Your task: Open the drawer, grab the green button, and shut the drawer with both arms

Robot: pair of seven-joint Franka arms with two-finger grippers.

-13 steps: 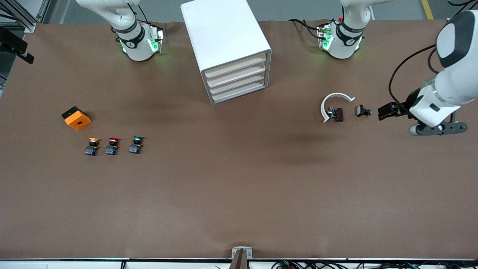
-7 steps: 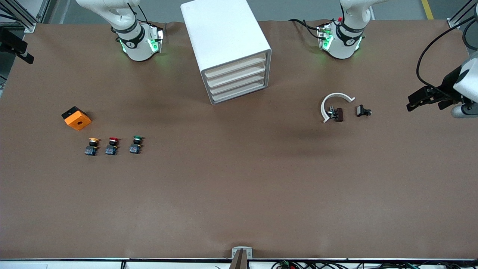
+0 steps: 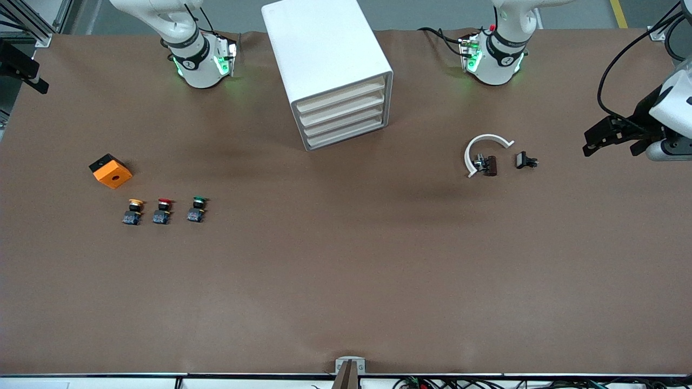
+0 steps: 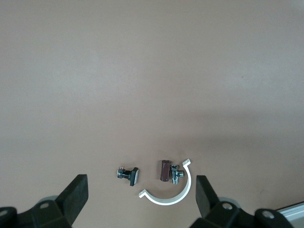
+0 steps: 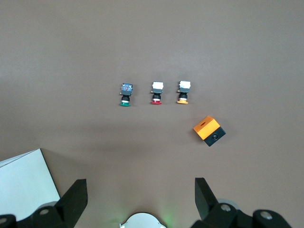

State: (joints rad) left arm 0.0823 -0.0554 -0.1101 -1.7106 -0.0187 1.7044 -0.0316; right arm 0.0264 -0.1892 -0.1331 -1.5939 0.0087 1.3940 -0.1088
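Front view — left gripper (image 3: 592,141) wide, empty

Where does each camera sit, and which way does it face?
Front: high across the table, facing both bases; shows cabinet and left gripper.
Left wrist: looks down past open fingers at the white clamp.
Right wrist: looks down past open fingers at the green button.
Shared: front view also shows clamp and button.

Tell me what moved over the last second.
The left gripper pulled away from the white clamp parts toward the left arm's end of the table, still open, holding nothing. The right gripper, cabinet, drawers and green button stayed put.
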